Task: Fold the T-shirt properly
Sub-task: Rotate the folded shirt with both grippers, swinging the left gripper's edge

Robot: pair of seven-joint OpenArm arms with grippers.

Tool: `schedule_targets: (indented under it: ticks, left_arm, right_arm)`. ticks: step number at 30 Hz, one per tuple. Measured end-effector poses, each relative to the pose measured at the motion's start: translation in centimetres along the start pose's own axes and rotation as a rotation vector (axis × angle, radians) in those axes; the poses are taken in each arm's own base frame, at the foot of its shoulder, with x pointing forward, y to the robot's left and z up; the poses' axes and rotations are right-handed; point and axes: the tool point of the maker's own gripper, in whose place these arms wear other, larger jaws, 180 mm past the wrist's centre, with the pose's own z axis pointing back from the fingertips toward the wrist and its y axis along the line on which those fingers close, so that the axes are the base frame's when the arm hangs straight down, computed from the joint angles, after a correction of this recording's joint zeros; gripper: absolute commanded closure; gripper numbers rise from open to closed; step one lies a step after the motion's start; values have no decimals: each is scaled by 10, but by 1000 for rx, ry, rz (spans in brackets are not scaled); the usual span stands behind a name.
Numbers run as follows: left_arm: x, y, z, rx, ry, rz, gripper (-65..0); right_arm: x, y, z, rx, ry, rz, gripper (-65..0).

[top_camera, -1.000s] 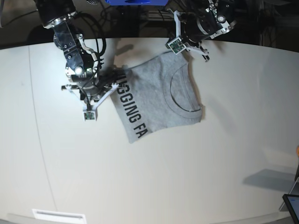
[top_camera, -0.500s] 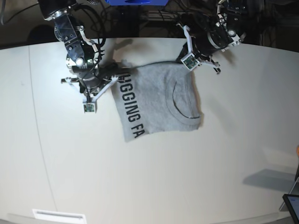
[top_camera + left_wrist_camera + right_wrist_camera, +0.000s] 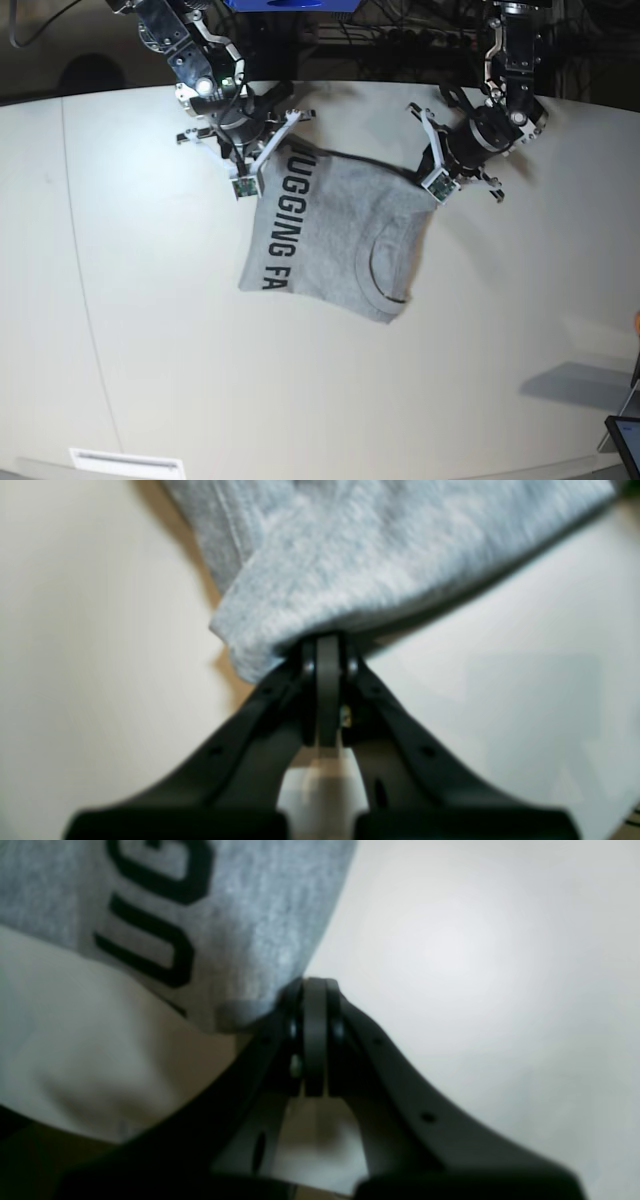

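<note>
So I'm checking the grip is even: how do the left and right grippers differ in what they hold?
The right gripper pinches the T-shirt at the edge beside the black lettering, while the left gripper pinches a plain grey corner. In the base view the right gripper sits nearer the table's far edge than the left gripper. Both are shut on the cloth.

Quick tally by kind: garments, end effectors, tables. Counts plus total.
T-shirt: 1
End effectors: 2, left and right, both shut on the T-shirt
Table: 1
Total: 4
</note>
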Motion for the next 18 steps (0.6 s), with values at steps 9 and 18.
schedule_targets:
  ticks: [9, 18]
  left_arm:
    - [14, 47, -20, 57, -5, 10, 0]
    - [32, 99, -41, 117, 26, 20, 0]
  right_arm:
    - [-15, 44, 6, 106, 33, 69, -1]
    - [4, -19, 4, -46, -10, -41, -1]
